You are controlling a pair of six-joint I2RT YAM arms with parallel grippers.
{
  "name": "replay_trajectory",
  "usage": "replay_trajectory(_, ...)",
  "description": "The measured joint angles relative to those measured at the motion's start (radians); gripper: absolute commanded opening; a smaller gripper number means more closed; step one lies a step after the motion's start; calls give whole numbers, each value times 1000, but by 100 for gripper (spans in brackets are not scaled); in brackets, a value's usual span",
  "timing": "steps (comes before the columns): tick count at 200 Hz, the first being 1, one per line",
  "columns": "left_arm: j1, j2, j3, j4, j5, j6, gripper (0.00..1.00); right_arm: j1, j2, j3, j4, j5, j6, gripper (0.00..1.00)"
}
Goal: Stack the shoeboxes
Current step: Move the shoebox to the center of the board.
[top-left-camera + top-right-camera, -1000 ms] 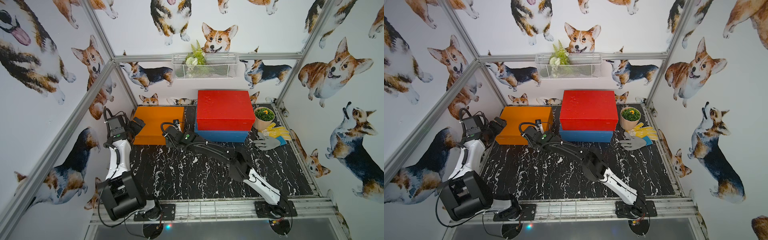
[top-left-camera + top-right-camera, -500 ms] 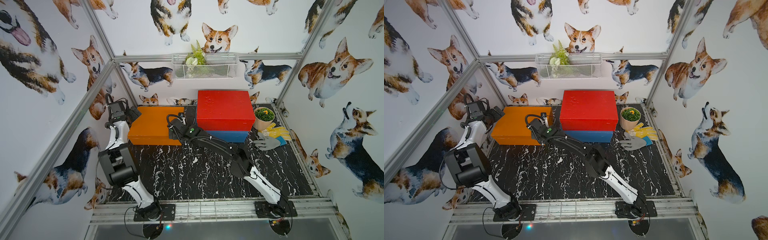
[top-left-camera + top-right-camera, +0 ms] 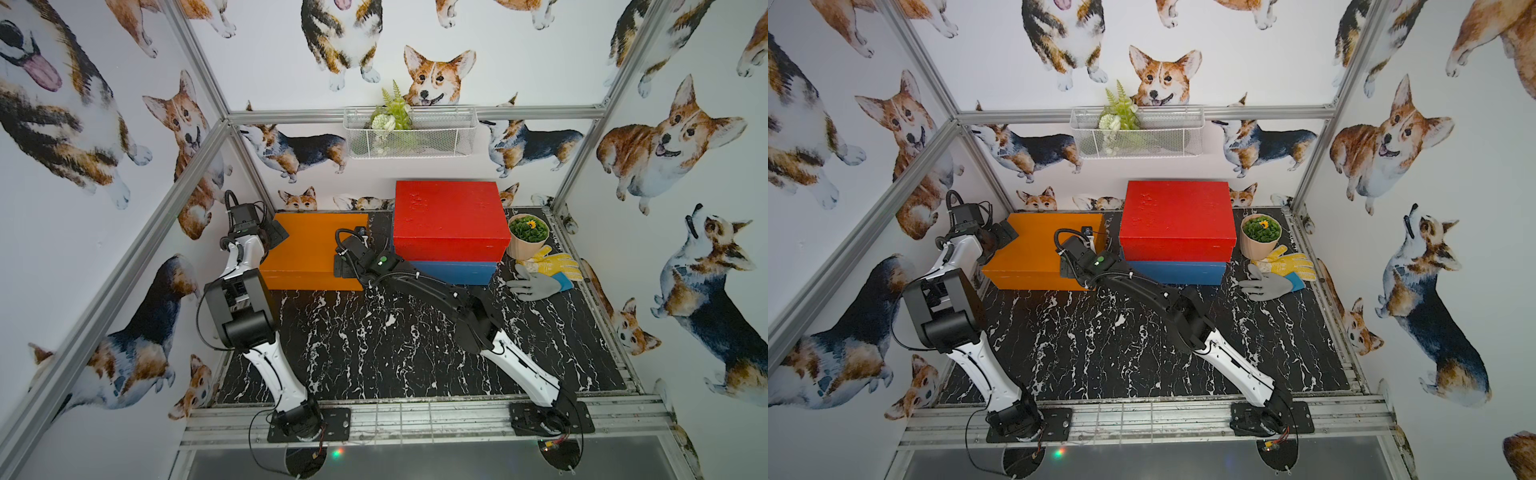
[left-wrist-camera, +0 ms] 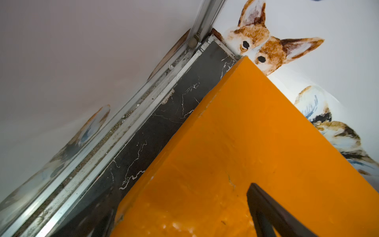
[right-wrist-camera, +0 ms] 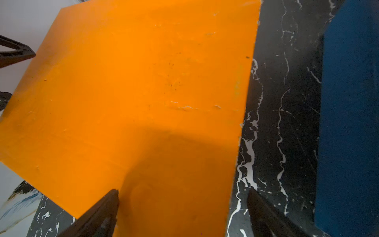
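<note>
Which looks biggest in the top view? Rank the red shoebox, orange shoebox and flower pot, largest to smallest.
1. red shoebox, though it sits raised on the blue shoebox, nearer the camera, so its lead over orange is unsure.
2. orange shoebox.
3. flower pot, clearly smallest.

The blue shoebox (image 3: 451, 272) lay mostly hidden under the red shoebox (image 3: 449, 216); only its front face showed in both top views. The right arm (image 3: 415, 282) covered the front right corner of the orange shoebox (image 3: 307, 249). In the left wrist view, the left gripper (image 4: 182, 199) had both fingers (image 4: 102, 223) blurred and cut off by the picture's edge.
</note>
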Motion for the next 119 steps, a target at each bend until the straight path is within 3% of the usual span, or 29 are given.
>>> replay_trajectory(32,-37,-57,-61,-9,-54,6,97,9,-8,-21,3,10,6,95)
replay_trajectory(66,-58,-233,-269,-10,-50,-10,97,50,-64,-117,29,21,26,95)
replay_trajectory(119,-53,-525,-593,37,-52,-35,98,118,-236,-431,130,3,32,95)
